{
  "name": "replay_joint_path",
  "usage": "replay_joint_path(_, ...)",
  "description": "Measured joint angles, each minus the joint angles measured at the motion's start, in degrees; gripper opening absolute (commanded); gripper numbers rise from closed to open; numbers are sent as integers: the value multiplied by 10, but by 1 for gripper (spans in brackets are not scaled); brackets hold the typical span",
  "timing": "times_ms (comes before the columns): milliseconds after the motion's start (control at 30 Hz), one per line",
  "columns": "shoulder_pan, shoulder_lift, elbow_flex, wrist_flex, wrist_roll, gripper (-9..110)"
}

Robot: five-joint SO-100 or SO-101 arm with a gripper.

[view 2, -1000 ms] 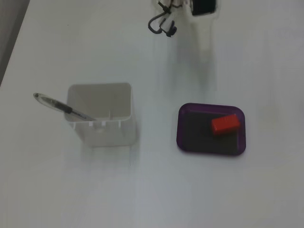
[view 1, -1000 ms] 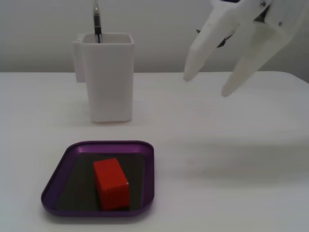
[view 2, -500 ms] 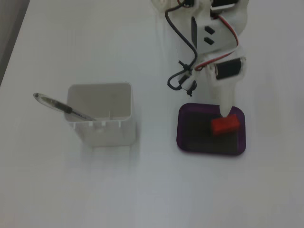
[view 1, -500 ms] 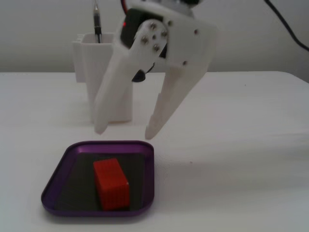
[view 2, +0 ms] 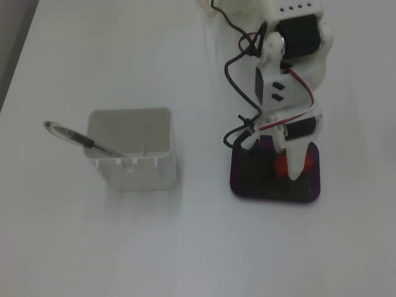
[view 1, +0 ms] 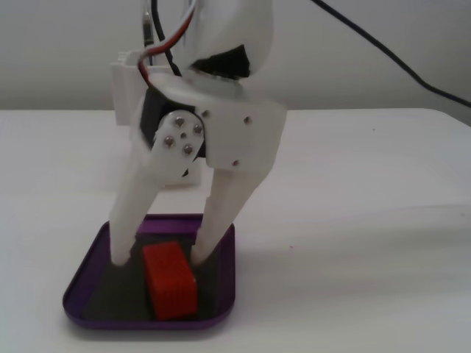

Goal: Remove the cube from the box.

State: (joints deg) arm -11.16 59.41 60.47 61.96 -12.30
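**A:** Where's the cube (view 1: pixel 170 280) now?

**B:** In the box (view 1: pixel 76 295), lying flat on the dark bottom toward the front rim in a fixed view. In another fixed view only a sliver of red shows (view 2: pixel 281 166), the rest hidden under the arm.

**A:** What's changed?

**B:** A second ago the gripper (view 1: pixel 158 257) hung high and well off to the side, clear of the tray. Half a second ago it hovered just behind the tray's rear rim. Now it has come down inside the tray, fingers spread, one tip on each side of the cube's rear end. The cube itself hasn't shifted.

**A:** Holding it?

**B:** No, the jaws stand apart with the cube between them. I'd judge the approach is over and closing on the cube comes next; lifting out remains undone.

**A:** The count?

**B:** One cube, one purple box, one gripper. Outward from there: one white container (view 2: pixel 132 156) standing well apart, with one pen (view 2: pixel 79 140) leaning in it, all on one white table (view 2: pixel 185 247)
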Motion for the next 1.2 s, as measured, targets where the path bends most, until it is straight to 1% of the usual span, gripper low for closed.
replay_joint_path(267, -3, -43, -39, -1, 0, 19)
replay_joint_path(367, -3, -47, -50, -1, 0, 14)
replay_joint_path(533, -3, -47, -63, -1, 0, -1)
replay_joint_path(700, -3, -47, -64, 7, 0, 0)
replay_joint_path(933, -3, -36, -139, 103, 23, 0)
replay_joint_path(1100, -3, 47, -212, 186, 29, 0)
replay_joint_path(1200, -3, 105, -226, 232, 29, 0)
